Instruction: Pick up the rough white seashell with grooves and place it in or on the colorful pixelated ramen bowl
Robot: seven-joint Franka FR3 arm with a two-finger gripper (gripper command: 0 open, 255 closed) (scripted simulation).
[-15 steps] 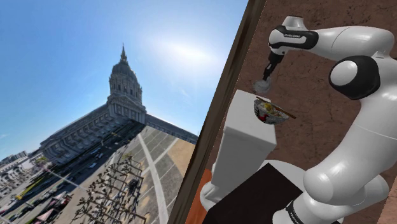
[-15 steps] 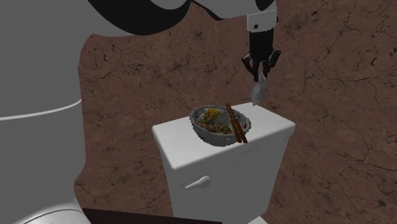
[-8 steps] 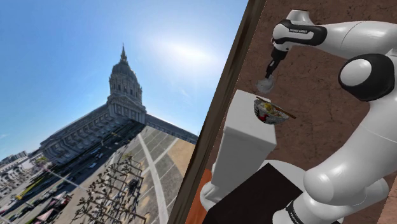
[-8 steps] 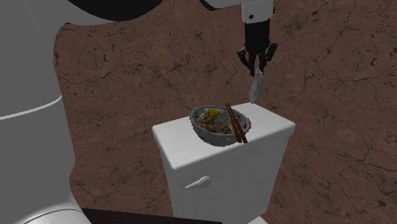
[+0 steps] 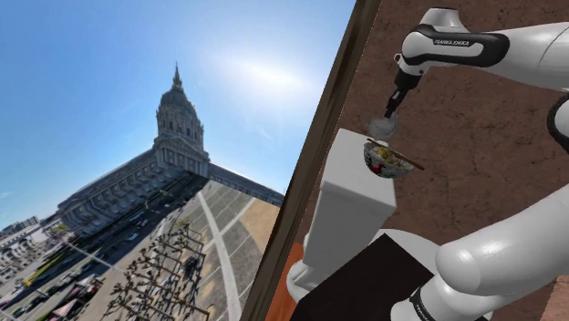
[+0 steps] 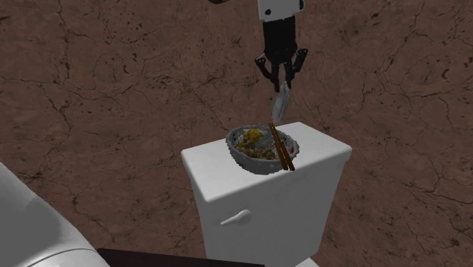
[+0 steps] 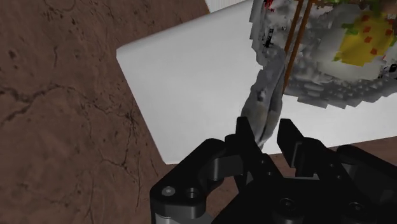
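The grey-white grooved seashell (image 6: 283, 102) hangs in the air, clasped by my black gripper (image 6: 281, 79), which is shut on its upper end. It hovers just above the far rim of the pixelated ramen bowl (image 6: 261, 150), which has brown chopsticks (image 6: 280, 146) across it and stands on the white toilet tank (image 6: 227, 173). In the shoulder view the shell (image 5: 378, 127) hangs under the gripper (image 5: 390, 114), right above the bowl (image 5: 386, 159). The wrist view has the shell (image 7: 266, 102) between my fingers (image 7: 247, 137), with the bowl (image 7: 331, 51) beyond it.
A cracked brown wall (image 6: 136, 83) stands behind the tank. The tank has a flush lever (image 6: 236, 218) on its front. A dark frame (image 5: 310, 155) divides the wall from a sky and city backdrop (image 5: 155, 155). My dark stand (image 5: 365, 283) lies below.
The gripper has carried the shell toward the second exterior view's left, from beside the bowl's far side to above its rim. The arm's bulk has swung out of that view.
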